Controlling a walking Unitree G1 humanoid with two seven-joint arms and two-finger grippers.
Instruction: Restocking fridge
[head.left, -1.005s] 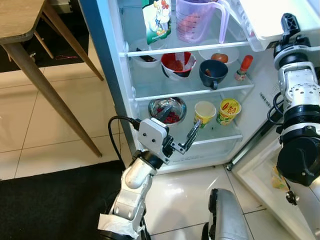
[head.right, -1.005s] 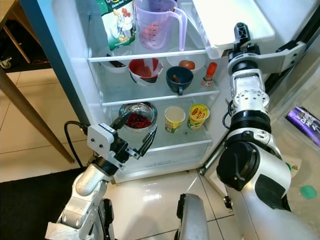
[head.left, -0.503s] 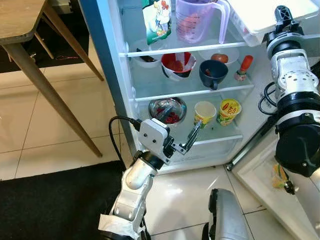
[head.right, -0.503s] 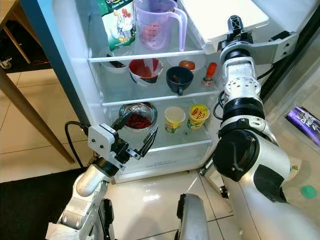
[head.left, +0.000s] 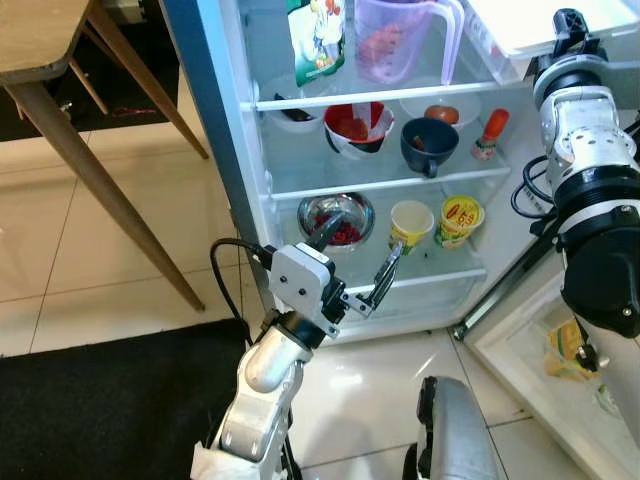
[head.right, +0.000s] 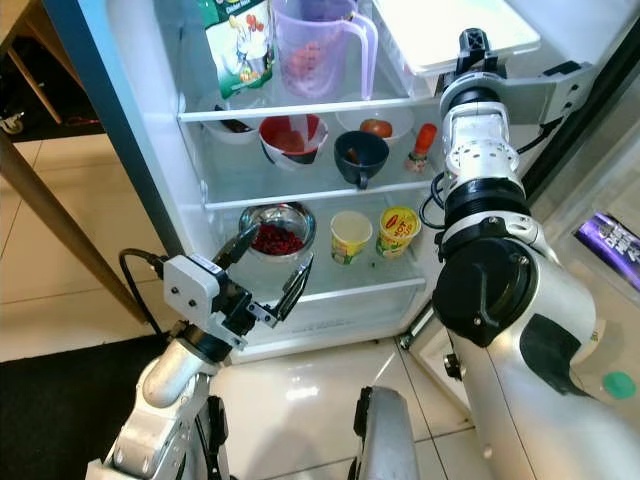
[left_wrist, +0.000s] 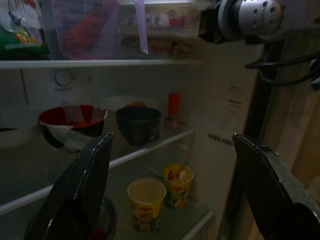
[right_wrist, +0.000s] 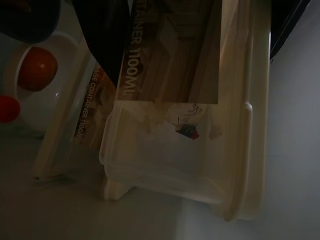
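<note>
The fridge (head.left: 215, 150) stands open with stocked glass shelves. My left gripper (head.left: 370, 232) is open and holds nothing, low in front of the bottom shelf, near a steel bowl of red berries (head.left: 335, 212). A yellow paper cup (head.left: 410, 225) and a yellow noodle cup (head.left: 459, 220) stand beside the bowl. My right gripper (head.left: 570, 25) is raised at the fridge's upper right, shut on a clear plastic container (head.left: 530, 15) with a white lid. In the right wrist view a black finger (right_wrist: 105, 35) lies against the container (right_wrist: 175, 145).
The middle shelf carries a red and white bowl (head.left: 357, 125), a dark mug (head.left: 430, 145), a small red bottle (head.left: 490, 132) and a plate with a tomato (head.left: 440, 112). Above stand a purple jug (head.left: 400, 40) and a green pack (head.left: 318, 35). A wooden table (head.left: 40, 50) is left; the door (head.left: 560, 340) is right.
My right arm has carried the container up and slightly left, towards the top of the fridge. My left arm has shifted a little left, its gripper still open.
</note>
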